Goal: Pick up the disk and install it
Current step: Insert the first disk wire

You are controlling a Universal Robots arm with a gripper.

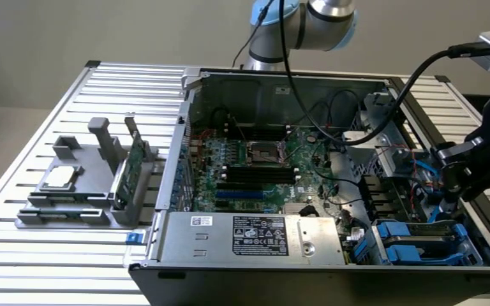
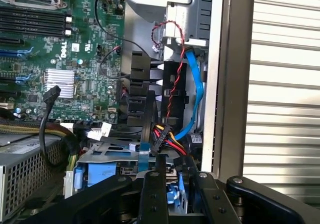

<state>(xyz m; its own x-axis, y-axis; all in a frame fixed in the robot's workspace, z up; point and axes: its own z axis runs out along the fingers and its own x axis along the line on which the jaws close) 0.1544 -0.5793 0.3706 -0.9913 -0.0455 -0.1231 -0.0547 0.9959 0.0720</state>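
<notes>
The disk (image 1: 415, 245) (image 2: 97, 176) stands on edge in the drive bay at the case's (image 1: 254, 271) near corner on the exterior view's right. Its blue carrier frames a grey top, and the power supply (image 1: 254, 236) sits beside it along the near edge.

Your gripper (image 1: 449, 194) (image 2: 175, 194) hangs inside the case just above that bay, close to the side wall. A bundle of red, yellow and black wires (image 2: 167, 134) and a blue cable (image 2: 192, 99) run down right beside it. From the wrist you see a bit of blue plastic at the gripper. The jaws are not closed on it but standing free of it.

Judge the disk as a stiff, fairly heavy block for its size: metal body, smooth faces, likely slippery under bare pads. It will not bend, but it takes knocks badly, so treat it as fragile. The carrier is the softer part, and its plastic rails and end tabs may flex. Take hold across the carrier's long sides near the middle so the weight hangs even, not by one tab, and stay off the label face and the loose wires.
</notes>
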